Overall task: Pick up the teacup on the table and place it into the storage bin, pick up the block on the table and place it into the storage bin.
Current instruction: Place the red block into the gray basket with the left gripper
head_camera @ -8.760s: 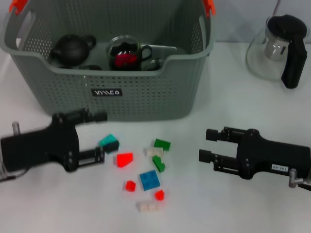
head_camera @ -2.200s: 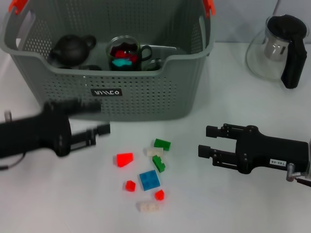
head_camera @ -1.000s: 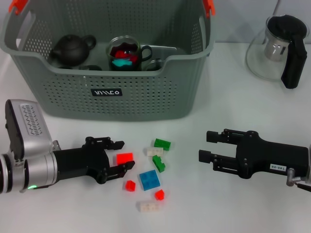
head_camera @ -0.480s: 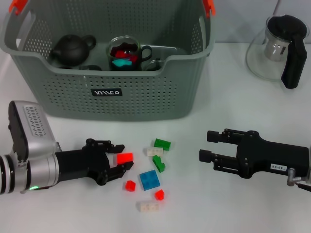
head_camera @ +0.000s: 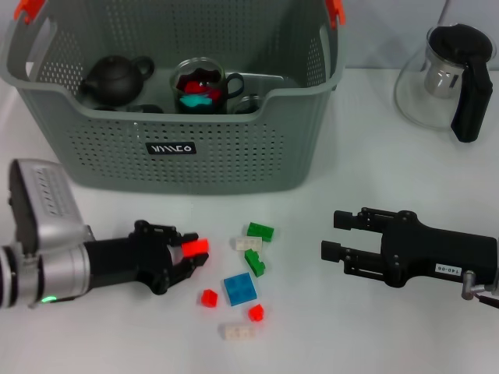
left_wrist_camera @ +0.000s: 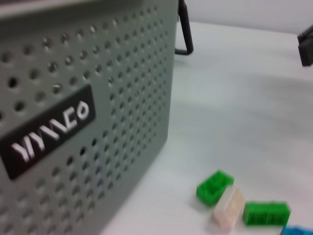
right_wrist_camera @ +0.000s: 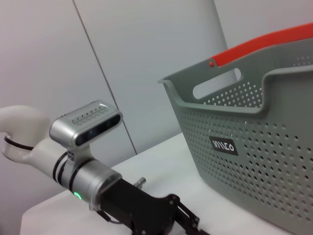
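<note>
Gripping red block (head_camera: 195,247), left end effector (head_camera: 185,255), white table (head_camera: 327,335).

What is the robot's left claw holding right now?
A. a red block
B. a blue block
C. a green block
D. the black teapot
A: in the head view the left gripper is closed around a red block, while the blue block lies apart on the table.
</note>
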Robot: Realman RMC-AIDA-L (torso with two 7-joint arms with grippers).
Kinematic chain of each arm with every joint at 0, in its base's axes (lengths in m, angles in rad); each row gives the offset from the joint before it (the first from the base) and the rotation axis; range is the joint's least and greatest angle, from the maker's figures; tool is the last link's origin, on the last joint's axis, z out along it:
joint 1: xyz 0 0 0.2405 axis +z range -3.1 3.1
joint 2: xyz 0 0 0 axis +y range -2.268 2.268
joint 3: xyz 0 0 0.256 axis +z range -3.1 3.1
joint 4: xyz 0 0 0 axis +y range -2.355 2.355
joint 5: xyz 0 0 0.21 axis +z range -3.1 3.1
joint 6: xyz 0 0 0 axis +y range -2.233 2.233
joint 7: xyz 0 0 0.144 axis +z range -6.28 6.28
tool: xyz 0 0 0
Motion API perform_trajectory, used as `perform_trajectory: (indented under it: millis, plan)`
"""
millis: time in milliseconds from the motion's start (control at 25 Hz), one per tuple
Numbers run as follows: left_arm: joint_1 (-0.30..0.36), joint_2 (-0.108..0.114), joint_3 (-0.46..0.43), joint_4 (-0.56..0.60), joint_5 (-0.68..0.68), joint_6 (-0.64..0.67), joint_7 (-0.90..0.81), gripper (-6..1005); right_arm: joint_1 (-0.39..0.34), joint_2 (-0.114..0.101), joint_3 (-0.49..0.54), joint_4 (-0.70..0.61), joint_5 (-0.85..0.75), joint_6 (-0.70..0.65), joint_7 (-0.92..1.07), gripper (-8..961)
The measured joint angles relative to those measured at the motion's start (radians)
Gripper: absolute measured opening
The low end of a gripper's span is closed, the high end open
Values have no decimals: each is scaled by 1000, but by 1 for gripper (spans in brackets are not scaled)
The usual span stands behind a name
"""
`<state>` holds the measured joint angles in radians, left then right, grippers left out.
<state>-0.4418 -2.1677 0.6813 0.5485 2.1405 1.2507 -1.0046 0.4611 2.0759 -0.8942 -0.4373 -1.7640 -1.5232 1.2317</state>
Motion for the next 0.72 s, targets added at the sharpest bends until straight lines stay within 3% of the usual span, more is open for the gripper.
perform_trajectory:
  millis: [160, 400, 560, 720]
  plan:
    - [6, 21, -139, 62, -7, 226, -31, 308, 0, 0, 0, 0, 0, 0, 0, 673]
    - [-44, 107, -448, 42, -93, 657, -138, 307, 3, 0, 0, 0, 0, 0, 0, 673]
    - [-104, 135, -493, 73, -234, 743, -330, 307, 8, -1, 0, 0, 0, 0, 0, 673]
    - [-207, 163, -489, 101, -317, 665, -502, 303, 8, 0, -1, 0, 0, 0, 0, 673]
